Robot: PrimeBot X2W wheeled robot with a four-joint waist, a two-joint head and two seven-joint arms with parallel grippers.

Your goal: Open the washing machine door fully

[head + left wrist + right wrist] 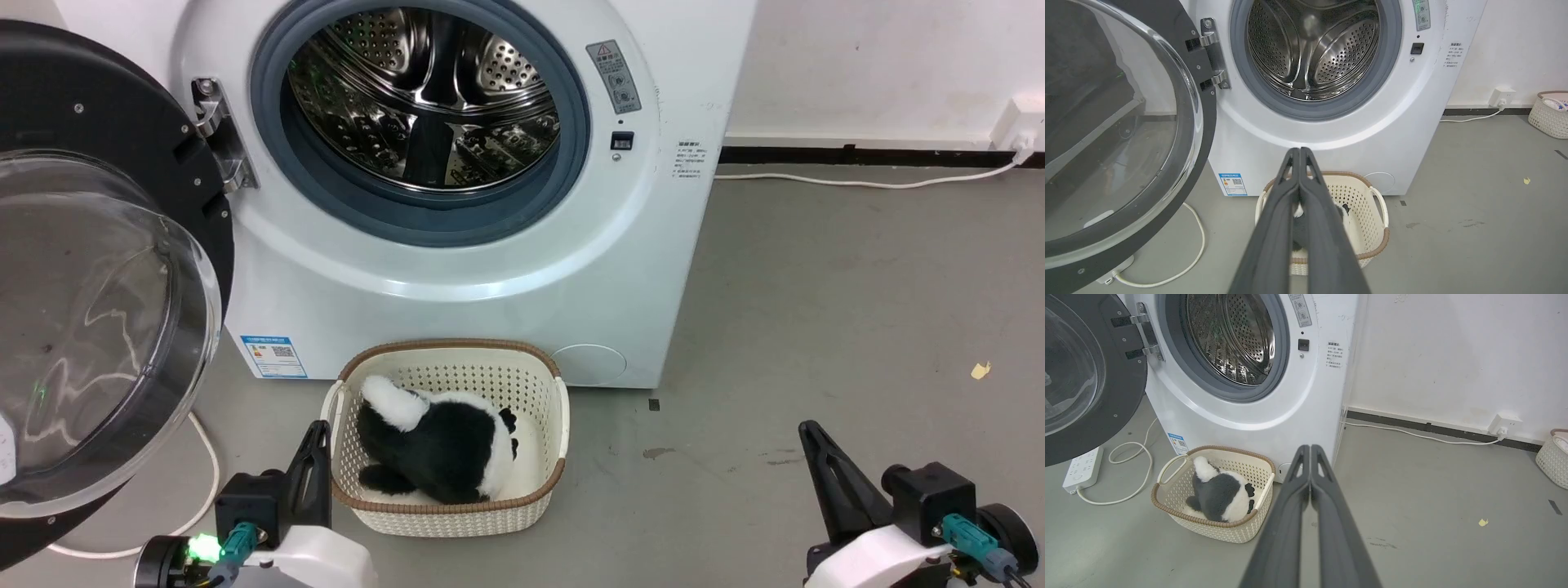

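The left gripper [1299, 152], long dark fingers pressed together on nothing, hangs low just beside the cream woven-look plastic basket [449, 346]; the right gripper [1310, 447] is likewise closed and empty, well apart. A further push by the left arm could clip that basket or skid off the glass (it looks curved and slick). The large round glossy black washing machine door [122, 106], clear bowl bulging, stands swung wide at the left of the big white front-loading washing machine [457, 302].
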